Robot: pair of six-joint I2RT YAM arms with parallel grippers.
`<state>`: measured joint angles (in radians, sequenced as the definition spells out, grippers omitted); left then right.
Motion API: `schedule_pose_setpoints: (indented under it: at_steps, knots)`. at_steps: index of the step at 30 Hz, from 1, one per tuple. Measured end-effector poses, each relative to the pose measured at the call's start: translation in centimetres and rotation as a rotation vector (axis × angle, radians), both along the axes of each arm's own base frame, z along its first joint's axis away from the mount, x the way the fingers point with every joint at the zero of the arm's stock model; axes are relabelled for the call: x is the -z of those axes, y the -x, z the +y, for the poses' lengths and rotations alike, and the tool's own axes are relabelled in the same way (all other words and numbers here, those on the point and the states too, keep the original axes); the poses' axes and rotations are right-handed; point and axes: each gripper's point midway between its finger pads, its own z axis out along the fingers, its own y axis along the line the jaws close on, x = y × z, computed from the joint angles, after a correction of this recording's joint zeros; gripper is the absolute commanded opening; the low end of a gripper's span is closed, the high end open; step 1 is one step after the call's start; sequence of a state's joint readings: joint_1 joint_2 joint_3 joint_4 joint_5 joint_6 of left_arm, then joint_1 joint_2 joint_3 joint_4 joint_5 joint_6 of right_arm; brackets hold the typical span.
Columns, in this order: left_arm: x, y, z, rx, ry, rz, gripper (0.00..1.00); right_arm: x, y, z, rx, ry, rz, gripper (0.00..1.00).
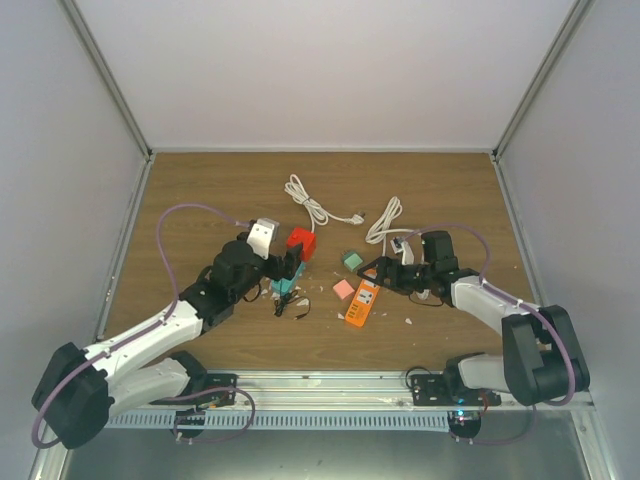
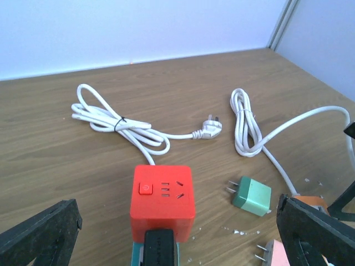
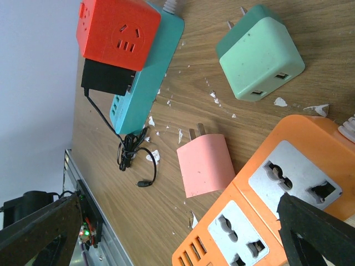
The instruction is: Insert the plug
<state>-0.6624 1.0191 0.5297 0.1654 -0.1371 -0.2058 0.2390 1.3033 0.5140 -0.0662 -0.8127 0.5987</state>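
Your left arm starts at its base at 7 o'clock in the overhead view and reaches toward 1 o'clock. It ends with the left gripper (image 1: 285, 265) right at the red socket cube (image 1: 302, 242). In its wrist view the jaws are spread wide and hold nothing. The fingers (image 2: 39, 235) sit at the two lower corners, and the cube stands between them with neither finger touching it. The cube sits on a teal power strip (image 1: 283, 287). A black plug (image 3: 108, 77) is seated in that strip directly against the cube, and its thin black cable (image 1: 290, 307) is bundled on the table (image 1: 200, 200) at the strip's 6 o'clock.

Your right arm folds up from its base at 5 o'clock. Its forearm runs toward 10 o'clock and puts the right gripper (image 1: 378, 272) over the far end of the orange power strip (image 1: 362, 303). Its jaws are also wide open and empty, with the fingers (image 3: 319, 235) well apart.

The pink plug (image 1: 343, 289) lies flat just beside the orange strip at its 10 o'clock, prongs pointing away from it. The green plug (image 1: 351, 260) lies loose at the strip's 12 o'clock. Two coiled white cords (image 1: 310, 205) (image 1: 385, 222) lie farther back on the table.
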Motion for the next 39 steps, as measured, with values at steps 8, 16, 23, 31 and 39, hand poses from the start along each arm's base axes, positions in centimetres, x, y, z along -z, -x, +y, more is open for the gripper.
schedule_pose_setpoints:
  at_steps: [8, 16, 23, 31, 39]
  knots:
    - [0.4, -0.2, 0.3, -0.002, -0.028, 0.016, 0.99, 0.0, 0.0, 0.0, 0.000, 0.000, 0.000, 0.98]
    - [-0.3, 0.2, 0.8, 0.025, 0.008, -0.010, 0.99, 0.0, 0.0, 0.0, -0.001, -0.001, 0.000, 0.98]
    - [-1.7, 0.9, 1.5, 0.015, 0.044, -0.066, 0.99, 0.0, 0.1, 0.1, -0.006, -0.006, 0.004, 0.98]
    - [1.8, -0.1, 1.2, 0.017, 0.000, 0.032, 0.99, -0.1, 0.1, 0.2, -0.012, -0.013, 0.003, 0.98]
    - [1.6, -0.6, 1.4, 0.014, 0.014, 0.043, 0.99, 0.0, 0.2, 0.3, -0.016, -0.017, 0.009, 0.98]
